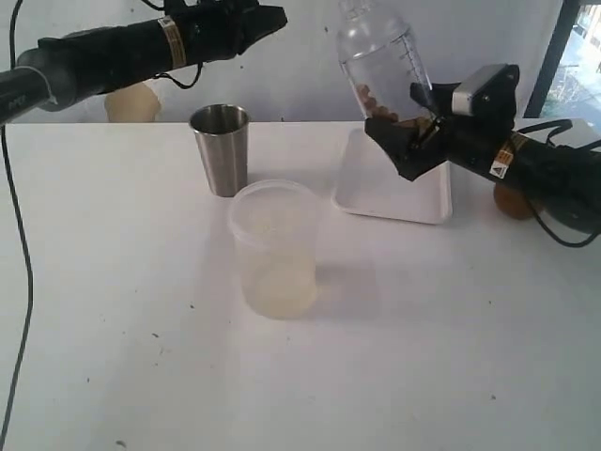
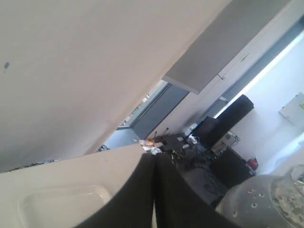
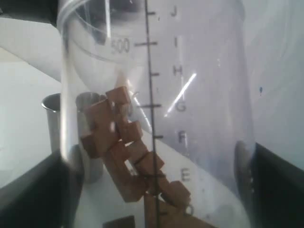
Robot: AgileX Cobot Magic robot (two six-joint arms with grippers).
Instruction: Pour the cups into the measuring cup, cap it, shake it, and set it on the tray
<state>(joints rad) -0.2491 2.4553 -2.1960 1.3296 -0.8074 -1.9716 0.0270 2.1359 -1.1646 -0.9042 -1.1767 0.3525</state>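
My right gripper [image 1: 406,117] is shut on the measuring cup [image 1: 383,61], a clear cylinder with a black scale. It holds the cup tilted in the air above the white tray [image 1: 390,197]. Brown cubes [image 3: 124,142] lie heaped in the cup's lower part, and a black finger [image 3: 28,190] presses each side. The steel tumbler [image 1: 221,148] stands upright on the table, left of the tray. A reddish-brown rounded cup [image 1: 512,201] peeks out behind the right arm. High at the back left, my left gripper [image 1: 274,19] hangs shut and holds nothing.
A wide frosted plastic container [image 1: 274,246] with pale contents stands in front of the tumbler. A beige object [image 1: 131,101] sits at the table's far edge under the left arm. The left wrist view shows the tray's corner [image 2: 61,204] and a clear domed top [image 2: 266,204].
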